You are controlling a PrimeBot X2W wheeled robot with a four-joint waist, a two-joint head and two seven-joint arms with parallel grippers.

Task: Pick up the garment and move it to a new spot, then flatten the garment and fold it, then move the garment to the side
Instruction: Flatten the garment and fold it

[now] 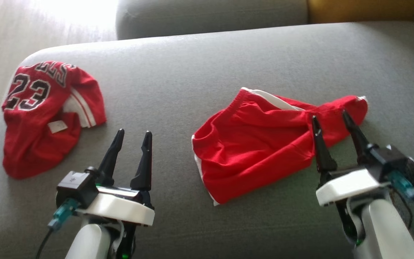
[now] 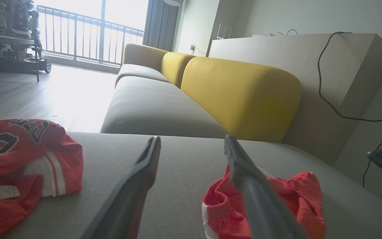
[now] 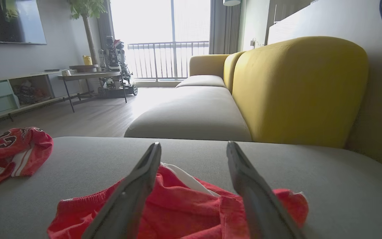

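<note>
The red shorts lay crumpled on the grey sofa cushion, a little toward 3 o'clock from its middle. The waistband end was at 9 o'clock, and a narrower bunched end with white trim trailed off toward 2 o'clock. The right gripper stood at the shorts' 3 o'clock end with its fingers spread apart and grasping nothing. The tips were over the bunched cloth, but whether they touched it could not be told. In the right wrist view the same two fingers framed the red fabric, one on each side.

The left gripper was at 7 o'clock on the cushion, over bare fabric between the two garments, its fingers likewise parted and empty. A red jersey numbered 23 lay heaped well apart at 9 o'clock, near the cushion's edge. A yellow backrest rose beyond the cushion at 1 o'clock, and pale floor showed at 11 o'clock.
</note>
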